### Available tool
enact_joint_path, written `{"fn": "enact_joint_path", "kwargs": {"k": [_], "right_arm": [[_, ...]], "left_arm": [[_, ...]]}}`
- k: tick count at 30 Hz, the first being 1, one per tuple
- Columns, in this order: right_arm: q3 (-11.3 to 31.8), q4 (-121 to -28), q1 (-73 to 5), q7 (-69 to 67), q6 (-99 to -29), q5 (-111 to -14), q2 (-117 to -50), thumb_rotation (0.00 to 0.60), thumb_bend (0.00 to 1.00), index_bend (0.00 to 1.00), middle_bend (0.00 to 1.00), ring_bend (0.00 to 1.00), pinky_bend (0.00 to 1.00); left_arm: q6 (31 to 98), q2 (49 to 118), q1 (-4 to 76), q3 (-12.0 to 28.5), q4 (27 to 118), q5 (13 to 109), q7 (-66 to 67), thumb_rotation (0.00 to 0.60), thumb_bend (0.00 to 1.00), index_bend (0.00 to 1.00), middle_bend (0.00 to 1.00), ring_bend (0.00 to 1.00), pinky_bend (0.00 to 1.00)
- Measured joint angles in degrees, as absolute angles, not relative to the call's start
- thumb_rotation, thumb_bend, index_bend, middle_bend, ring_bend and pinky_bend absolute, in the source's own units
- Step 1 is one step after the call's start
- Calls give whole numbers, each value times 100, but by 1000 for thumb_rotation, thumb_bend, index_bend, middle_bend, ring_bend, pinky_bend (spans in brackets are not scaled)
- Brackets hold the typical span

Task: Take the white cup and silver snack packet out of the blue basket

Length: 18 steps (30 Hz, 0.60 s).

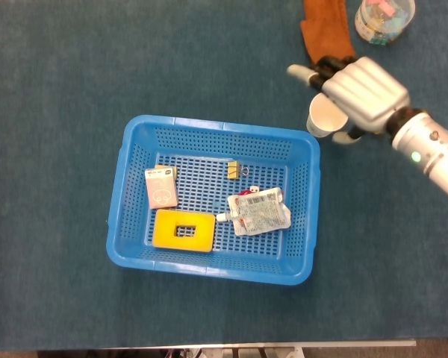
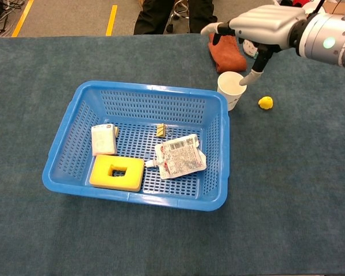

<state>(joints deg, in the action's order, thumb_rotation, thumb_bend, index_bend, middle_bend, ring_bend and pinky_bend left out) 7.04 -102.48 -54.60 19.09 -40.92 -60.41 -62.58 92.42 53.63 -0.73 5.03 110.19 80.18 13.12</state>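
Observation:
The white cup stands upright on the table, just outside the far right corner of the blue basket. My right hand hovers over the cup with its fingers spread and holds nothing; one fingertip hangs close to the cup's rim. The silver snack packet lies flat on the basket floor, towards its right side. My left hand shows in neither view.
In the basket lie a yellow block with a hole, a small pale pack and a binder clip. A brown cloth, a clear tub and a small yellow object sit near the cup.

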Motion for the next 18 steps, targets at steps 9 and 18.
{"fn": "enact_joint_path", "kwargs": {"k": [9,18], "right_arm": [[784,-10977,-5654,1542,-3643,-6468,-6114,600,83,219,323,267,455],[533,-10757,-6158,2023,-3348,-6004,-6937,600,76,269,324,267,456]], "left_arm": [[9261,5357,-93,488,10997,8041,1245,600,255,293,299,209,235],[9372,5372,-197,442,10944,8054,1164,600,255,293,299,209,235]]}}
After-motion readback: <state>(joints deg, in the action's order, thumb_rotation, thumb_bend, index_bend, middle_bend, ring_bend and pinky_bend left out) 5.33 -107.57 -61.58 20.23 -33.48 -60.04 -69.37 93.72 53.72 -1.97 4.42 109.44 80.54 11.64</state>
